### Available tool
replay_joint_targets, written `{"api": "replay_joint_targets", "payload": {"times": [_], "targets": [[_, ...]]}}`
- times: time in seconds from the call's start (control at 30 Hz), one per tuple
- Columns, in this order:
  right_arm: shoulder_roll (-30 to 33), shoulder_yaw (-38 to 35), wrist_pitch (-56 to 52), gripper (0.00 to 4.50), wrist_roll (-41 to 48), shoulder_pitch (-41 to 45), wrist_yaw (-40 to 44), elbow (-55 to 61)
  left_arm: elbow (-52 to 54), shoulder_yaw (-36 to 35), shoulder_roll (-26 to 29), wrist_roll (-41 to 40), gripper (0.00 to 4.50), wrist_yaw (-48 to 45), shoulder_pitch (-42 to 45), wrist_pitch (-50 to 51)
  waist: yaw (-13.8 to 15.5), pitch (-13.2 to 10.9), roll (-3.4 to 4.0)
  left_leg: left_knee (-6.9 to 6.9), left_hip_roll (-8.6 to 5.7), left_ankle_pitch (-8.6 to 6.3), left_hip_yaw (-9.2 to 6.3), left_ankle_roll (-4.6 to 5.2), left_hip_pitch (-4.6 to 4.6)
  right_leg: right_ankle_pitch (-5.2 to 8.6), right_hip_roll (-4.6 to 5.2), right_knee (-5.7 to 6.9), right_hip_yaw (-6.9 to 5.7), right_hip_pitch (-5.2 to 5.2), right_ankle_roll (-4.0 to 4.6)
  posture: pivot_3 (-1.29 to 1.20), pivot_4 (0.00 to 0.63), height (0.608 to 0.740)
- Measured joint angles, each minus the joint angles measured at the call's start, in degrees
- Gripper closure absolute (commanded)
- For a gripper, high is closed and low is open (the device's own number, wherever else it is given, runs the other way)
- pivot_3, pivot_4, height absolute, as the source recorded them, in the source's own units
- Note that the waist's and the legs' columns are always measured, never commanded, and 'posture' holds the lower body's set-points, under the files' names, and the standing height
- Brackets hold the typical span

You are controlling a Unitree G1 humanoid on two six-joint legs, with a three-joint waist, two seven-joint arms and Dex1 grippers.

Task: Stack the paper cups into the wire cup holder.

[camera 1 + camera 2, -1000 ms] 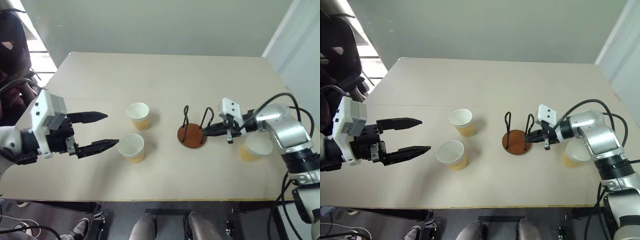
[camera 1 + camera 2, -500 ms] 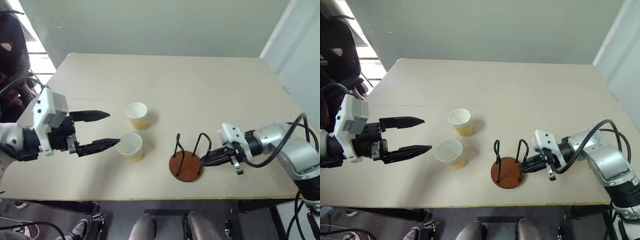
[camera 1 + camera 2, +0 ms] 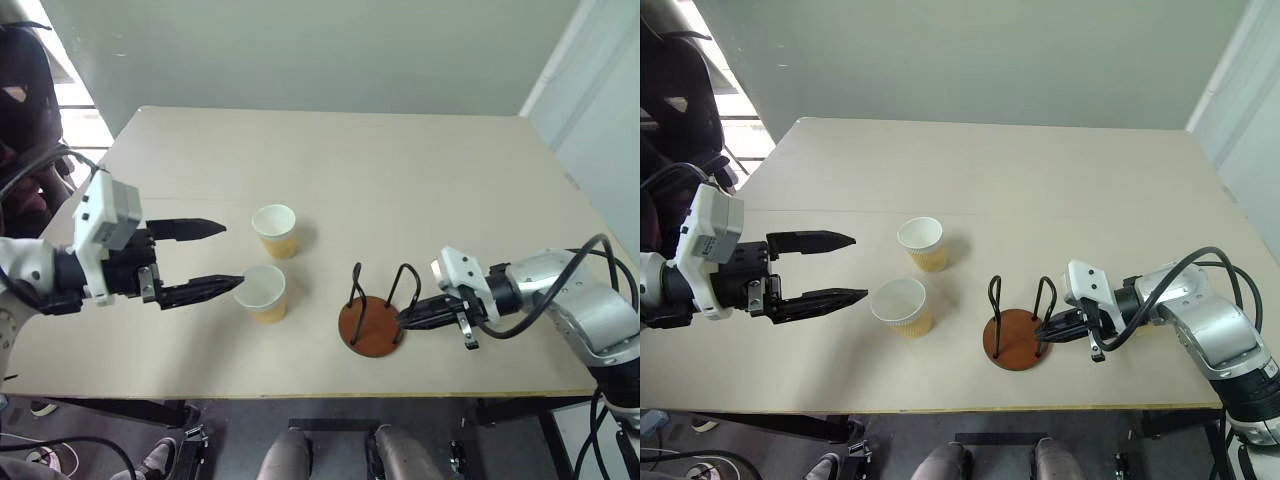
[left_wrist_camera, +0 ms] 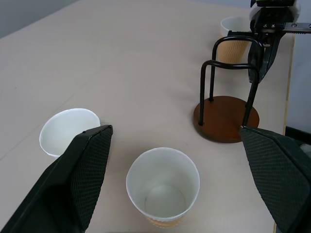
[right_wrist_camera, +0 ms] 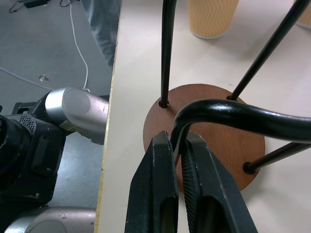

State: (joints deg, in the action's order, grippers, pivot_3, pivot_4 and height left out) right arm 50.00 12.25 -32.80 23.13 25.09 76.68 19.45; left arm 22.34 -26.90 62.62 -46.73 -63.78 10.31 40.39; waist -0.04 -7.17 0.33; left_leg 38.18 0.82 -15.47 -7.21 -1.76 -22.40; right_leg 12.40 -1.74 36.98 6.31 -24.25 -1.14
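Right claw [image 3: 1044, 331] clamped on one black wire loop of the reddish-brown disc-based wire cup holder [image 3: 1017, 338], near the beige tabletop's [image 3: 1040, 190] front edge. Left claw [image 3: 840, 267] spread wide beside two tan-yellow, white-rimmed paper cups [image 3: 902, 306], upright, mid-tabletop.

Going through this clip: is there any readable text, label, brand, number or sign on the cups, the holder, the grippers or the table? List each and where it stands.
None can be read.
Paper cups: a zigzag pattern on the outside, no words.
Wire cup holder: plain disc base and black wire loops, no marking.
Left gripper and right gripper: white housings bear no legible label.
Table: bare surface, no sign.
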Motion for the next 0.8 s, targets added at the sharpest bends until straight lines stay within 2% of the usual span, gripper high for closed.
{"api": "replay_joint_targets", "payload": {"times": [0.13,0.17,0.27,0.6,0.8], "targets": [[1.01,0.00,3.73,4.45,-1.33,-1.61,0.39,-0.21,-0.33,0.24,0.15,0.86,0.00,-0.09,0.65,-0.16,-0.02,0.00,-0.01,0.00,0.00,0.00,0.01,0.00,0.00,0.00,0.00,-0.02,0.01,0.00,0.00,0.00,0.150,0.740],[1.08,0.01,4.52,4.23,-1.60,-2.17,0.38,-0.47,-0.34,0.25,0.16,0.94,0.00,-0.12,0.72,-0.18,-0.02,0.01,-0.01,0.00,0.01,0.00,0.01,0.00,0.00,0.00,0.00,-0.02,0.00,0.00,0.00,0.00,0.150,0.740],[1.15,0.00,6.49,3.46,-2.26,-3.70,0.34,-1.00,-0.39,0.43,0.16,1.03,0.00,-0.41,0.86,-0.20,-0.02,0.01,-0.02,0.00,0.01,-0.01,0.01,0.01,0.00,-0.01,0.00,-0.02,0.01,0.00,-0.02,0.00,0.150,0.740],[1.58,0.00,10.89,0.02,-4.90,-6.58,-0.16,-1.61,-1.35,1.41,0.16,1.55,0.00,-0.90,2.16,-0.54,-0.02,0.01,-0.04,0.00,0.01,-0.02,0.01,0.03,0.00,-0.08,0.00,-0.02,0.01,0.01,-0.04,0.00,0.150,0.740],[7.04,-2.87,15.41,0.02,-5.57,-7.17,1.66,-4.70,-2.99,3.32,0.09,1.84,0.00,-1.69,4.35,-1.52,0.15,0.00,-0.07,0.02,0.01,-0.03,0.03,0.04,-0.03,-0.09,0.02,-0.02,0.02,0.00,-0.04,0.00,0.150,0.740]]}}
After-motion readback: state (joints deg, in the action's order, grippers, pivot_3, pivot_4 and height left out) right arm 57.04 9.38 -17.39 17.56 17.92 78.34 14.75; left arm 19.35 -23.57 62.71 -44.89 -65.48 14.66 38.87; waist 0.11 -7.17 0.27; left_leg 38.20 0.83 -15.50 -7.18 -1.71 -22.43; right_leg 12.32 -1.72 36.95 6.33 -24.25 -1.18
